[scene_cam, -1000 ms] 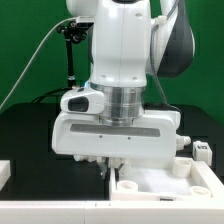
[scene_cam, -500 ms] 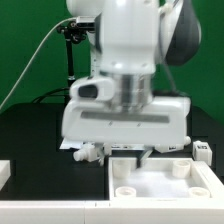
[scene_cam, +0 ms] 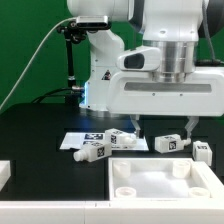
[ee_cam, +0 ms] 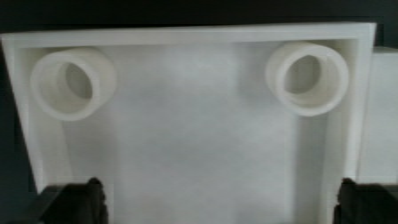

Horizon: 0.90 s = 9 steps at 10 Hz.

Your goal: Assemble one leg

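Note:
Several small white legs with tag marks lie on the black table behind the panel: one (scene_cam: 92,151) toward the exterior view's left, one (scene_cam: 122,140) beside it, one (scene_cam: 166,145) further right and one (scene_cam: 203,151) at the right edge. The large white panel (scene_cam: 165,182) with round corner sockets lies in front of them. My gripper (scene_cam: 150,126) hangs above the legs and the panel's back edge, open wide and empty. In the wrist view the gripper (ee_cam: 222,205) looks down on the panel (ee_cam: 187,130). Two round sockets (ee_cam: 306,78) show, and dark fingertips (ee_cam: 71,200) stand at both sides.
The marker board (scene_cam: 78,138) lies flat on the table behind the left legs. A white block (scene_cam: 4,172) sits at the exterior view's left edge. A black post (scene_cam: 70,60) stands at the back before the green backdrop.
The arm has risen and swung to the exterior view's right. The legs it hid behind the panel now show. The gripper has opened wide and is empty.

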### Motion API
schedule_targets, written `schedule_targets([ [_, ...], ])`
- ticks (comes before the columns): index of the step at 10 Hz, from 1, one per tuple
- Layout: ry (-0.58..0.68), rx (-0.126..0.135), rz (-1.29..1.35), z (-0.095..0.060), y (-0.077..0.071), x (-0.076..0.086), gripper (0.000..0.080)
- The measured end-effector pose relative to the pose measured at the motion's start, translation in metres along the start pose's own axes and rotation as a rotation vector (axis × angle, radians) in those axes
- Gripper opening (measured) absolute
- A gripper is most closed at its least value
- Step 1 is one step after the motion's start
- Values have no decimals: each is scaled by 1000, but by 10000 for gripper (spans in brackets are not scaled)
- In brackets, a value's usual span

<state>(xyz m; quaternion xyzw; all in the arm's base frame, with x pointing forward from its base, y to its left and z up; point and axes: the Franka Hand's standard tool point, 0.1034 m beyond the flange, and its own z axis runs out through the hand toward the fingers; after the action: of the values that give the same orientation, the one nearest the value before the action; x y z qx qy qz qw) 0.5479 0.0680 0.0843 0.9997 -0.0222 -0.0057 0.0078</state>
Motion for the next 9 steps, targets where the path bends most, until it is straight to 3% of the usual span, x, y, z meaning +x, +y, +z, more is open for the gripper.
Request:
schedule_targets([
  [2,-16,0,24,0,-5,-3,648],
  [4,-119,-6,4,8,-36,-35,648],
  [6,-202,-22,39,7,-71,-49,648],
  [9,-391,-56,43,8,-63,-51,648],
])
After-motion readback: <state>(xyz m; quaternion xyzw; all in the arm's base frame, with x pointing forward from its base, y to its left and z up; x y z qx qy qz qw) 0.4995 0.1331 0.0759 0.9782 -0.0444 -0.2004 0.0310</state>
